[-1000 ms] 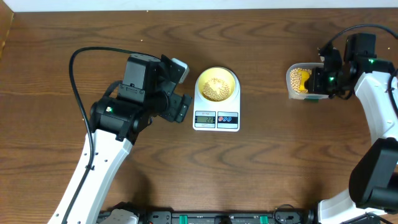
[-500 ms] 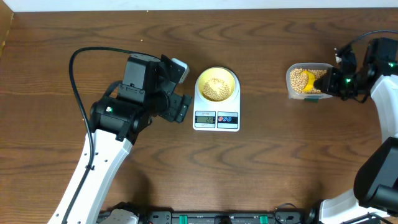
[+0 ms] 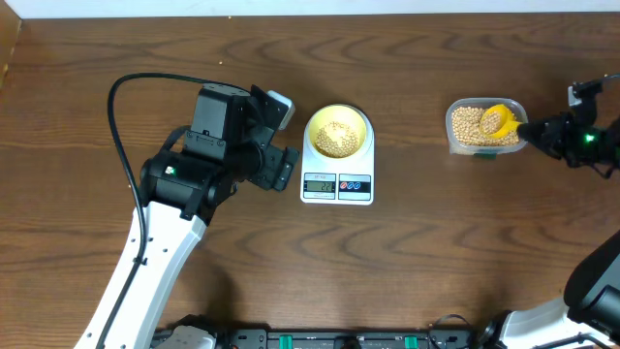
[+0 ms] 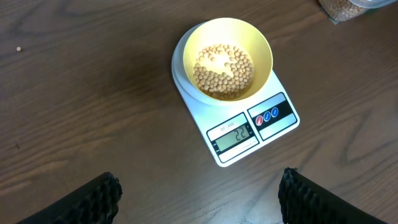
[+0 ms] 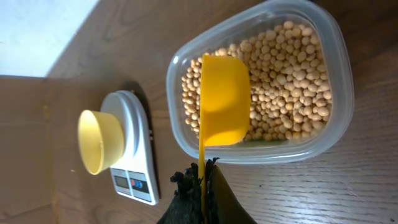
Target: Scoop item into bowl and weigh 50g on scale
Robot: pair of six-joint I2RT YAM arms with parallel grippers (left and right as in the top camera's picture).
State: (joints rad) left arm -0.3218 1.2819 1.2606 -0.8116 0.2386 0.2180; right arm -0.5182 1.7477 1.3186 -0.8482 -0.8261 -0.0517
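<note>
At the overhead frame's right edge, our right gripper (image 3: 539, 130), clamped on the yellow scoop (image 5: 224, 99), hovers over the tub (image 5: 339, 56) of beans (image 5: 286, 74), where we should dig shallow and lift level for the part-filled bowl (image 3: 337, 131) on the scale (image 3: 337, 186) at centre; our left gripper (image 4: 199, 186) gapes.
</note>
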